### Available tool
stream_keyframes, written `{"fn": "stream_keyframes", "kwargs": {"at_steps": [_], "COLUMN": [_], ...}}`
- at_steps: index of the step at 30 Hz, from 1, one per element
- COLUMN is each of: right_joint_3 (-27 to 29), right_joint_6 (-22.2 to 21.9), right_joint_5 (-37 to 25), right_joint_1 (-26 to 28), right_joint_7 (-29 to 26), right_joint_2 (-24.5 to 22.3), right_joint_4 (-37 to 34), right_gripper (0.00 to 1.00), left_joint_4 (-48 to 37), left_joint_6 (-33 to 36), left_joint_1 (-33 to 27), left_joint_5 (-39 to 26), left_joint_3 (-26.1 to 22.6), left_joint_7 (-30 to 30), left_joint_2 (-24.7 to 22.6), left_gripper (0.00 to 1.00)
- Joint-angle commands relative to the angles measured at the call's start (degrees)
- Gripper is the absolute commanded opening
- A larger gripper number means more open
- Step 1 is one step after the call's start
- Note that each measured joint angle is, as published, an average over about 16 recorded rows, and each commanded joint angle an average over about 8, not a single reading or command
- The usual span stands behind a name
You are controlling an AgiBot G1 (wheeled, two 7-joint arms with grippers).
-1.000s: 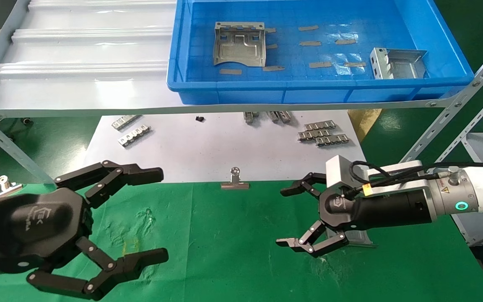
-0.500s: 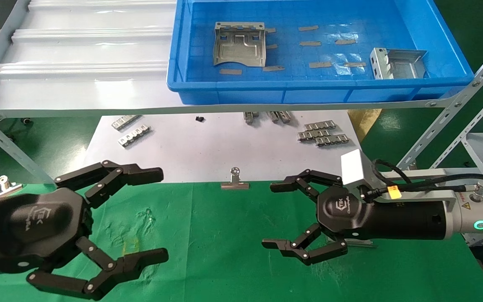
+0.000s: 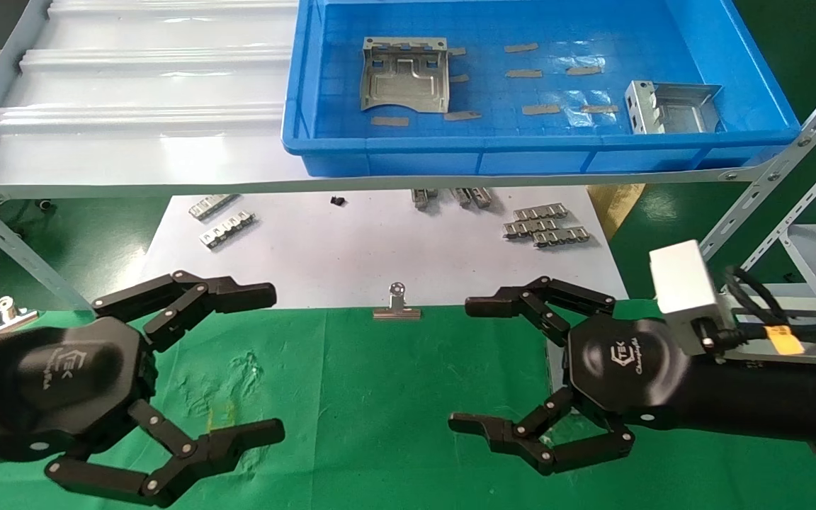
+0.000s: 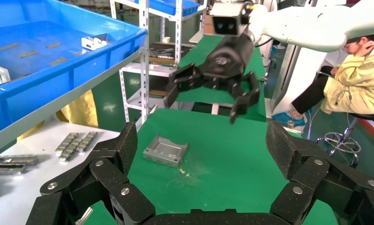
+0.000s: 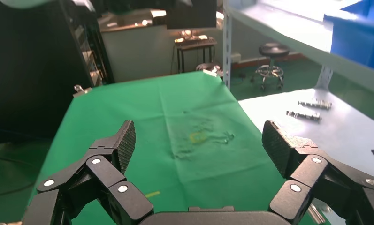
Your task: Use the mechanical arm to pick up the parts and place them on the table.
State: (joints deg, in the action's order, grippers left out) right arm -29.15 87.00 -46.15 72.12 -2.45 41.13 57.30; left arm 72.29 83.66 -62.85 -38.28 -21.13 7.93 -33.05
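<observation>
Black right pincer [image 3: 461, 365] is spread and empty at lower right of the head view, having lifted and pulled back toward the frame edge over the last second. One part [image 4: 165, 150] now lies flat on the green counter [image 3: 380, 397], below and behind that pincer in the left wrist view, so that drop looks done. Right arm runs roughly level, palm logo up. Left pincer [image 3: 266, 361] stays spread and parked at lower left. Two more parts [image 3: 404, 74] remain in the blue bin [image 3: 769, 92], upper right.

Two parts [image 3: 404, 74] in tray [image 3: 323, 152], third part [image 4: 165, 150] on table [image 3: 380, 397]
</observation>
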Motion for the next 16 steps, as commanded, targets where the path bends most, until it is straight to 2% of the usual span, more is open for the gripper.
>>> {"fn": "stream_keyframes", "kwargs": {"at_steps": [1, 10, 16], "right_joint_3": [1.9, 10.6, 13.7], "right_joint_6": [-0.2, -1.0, -1.3], "right_joint_5": [0.6, 3.5, 4.5], "right_joint_1": [-1.6, -8.5, -11.0], "right_joint_7": [-1.2, -6.7, -8.5], "right_joint_2": [-0.9, -4.9, -6.3], "right_joint_4": [2.4, 13.1, 17.0], "right_gripper": [1.00, 1.00, 1.00], "left_joint_4": [0.0, 0.0, 0.0], "left_joint_6": [0.0, 0.0, 0.0], "left_joint_1": [0.0, 0.0, 0.0], "left_joint_5": [0.0, 0.0, 0.0], "left_joint_3": [0.0, 0.0, 0.0], "left_joint_7": [0.0, 0.0, 0.0], "left_joint_2": [0.0, 0.0, 0.0], "left_gripper": [1.00, 1.00, 1.00]}}
